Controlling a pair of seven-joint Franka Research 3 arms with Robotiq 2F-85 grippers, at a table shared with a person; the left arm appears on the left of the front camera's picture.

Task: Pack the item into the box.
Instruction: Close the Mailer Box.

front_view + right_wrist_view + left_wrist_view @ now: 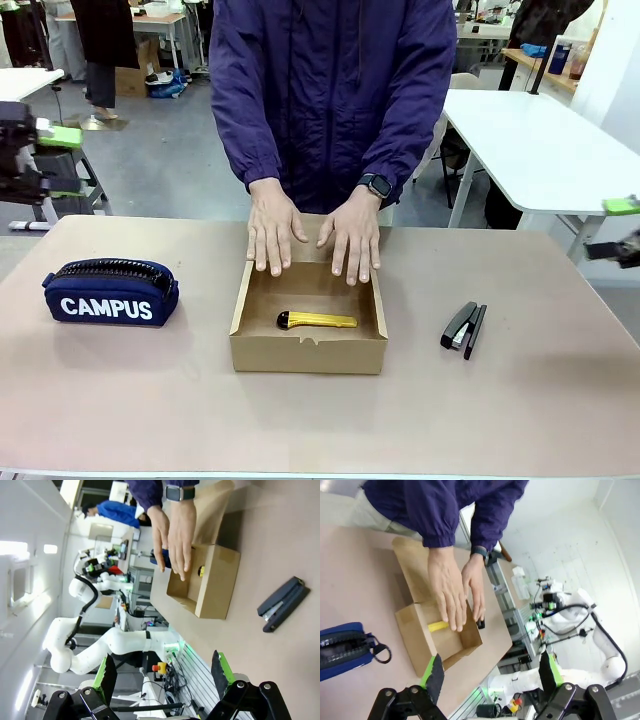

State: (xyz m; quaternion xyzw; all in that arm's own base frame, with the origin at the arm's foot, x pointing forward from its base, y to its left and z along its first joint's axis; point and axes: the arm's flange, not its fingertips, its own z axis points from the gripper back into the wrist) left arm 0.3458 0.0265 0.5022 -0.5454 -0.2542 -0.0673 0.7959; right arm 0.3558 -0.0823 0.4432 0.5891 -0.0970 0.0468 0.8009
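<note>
Table (pixel 540 400): L gripper (pixel 490 667) & R gripper (pixel 164 670) off opp. ends, both w/ jaws wide apart, empty. Box (pixel 308 355) btwn them, well apart from both, lid open. Person's watch hand (pixel 350 240) + other hand (pixel 275 228) flat above far part of box. Pencil case (pixel 110 292) nearer L gripper, stapler (pixel 464 328) nearer R gripper. Knife (pixel 317 320) lies flat inside box.

1. Left wrist view, centre: the person's hand (pixel 449 587) covers most of the yellow knife (pixel 438 626)
2. Front view, centre: both hands hide much of the flap (pixel 312 226) of the box (pixel 306 356)
3. Front view, top edge: cuts off the person (pixel 330 90) above the chest
</note>
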